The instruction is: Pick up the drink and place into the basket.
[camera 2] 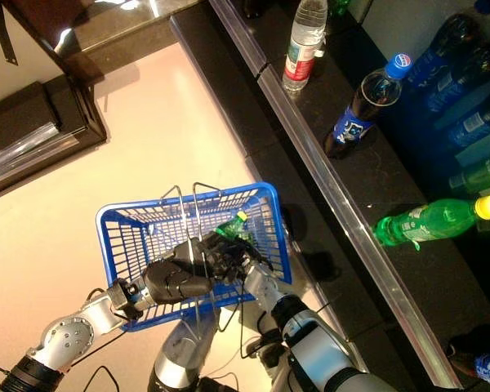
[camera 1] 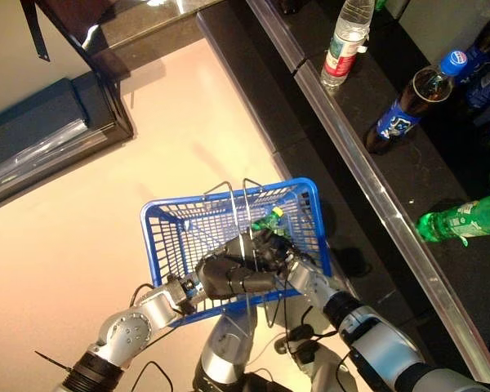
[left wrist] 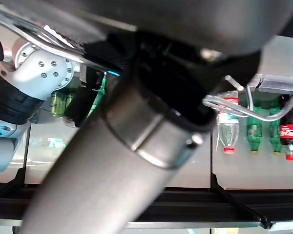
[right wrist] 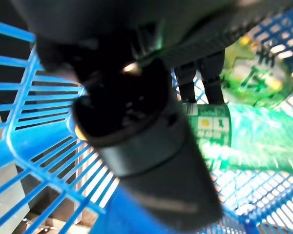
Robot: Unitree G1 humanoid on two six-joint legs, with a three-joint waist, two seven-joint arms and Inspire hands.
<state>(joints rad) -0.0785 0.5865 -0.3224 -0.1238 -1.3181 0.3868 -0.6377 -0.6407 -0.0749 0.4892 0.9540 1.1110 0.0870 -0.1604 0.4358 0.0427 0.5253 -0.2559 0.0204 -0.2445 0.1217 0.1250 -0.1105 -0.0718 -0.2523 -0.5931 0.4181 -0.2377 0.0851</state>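
The blue basket (camera 1: 317, 214) hangs in front, raised off the floor. My left hand (camera 1: 229, 278) is shut on its thin wire handles (camera 1: 243, 189); the handles also show in the left wrist view (left wrist: 263, 106). My right hand (camera 1: 271, 245) reaches into the basket from the near side and is letting go of a green bottle (camera 1: 269, 220) with a yellow cap. The bottle is tilted, cap up, inside the basket near its right wall. In the right wrist view the green bottle (right wrist: 249, 141) lies past my fingers (right wrist: 212, 73), over the blue mesh.
A black counter with a metal edge (camera 1: 376, 188) runs along the right. On it stand a clear water bottle (camera 1: 344, 45) and a dark cola bottle (camera 1: 408, 106); another green bottle (camera 1: 465, 219) stands upright. A dark cabinet (camera 1: 65, 106) stands at the upper left.
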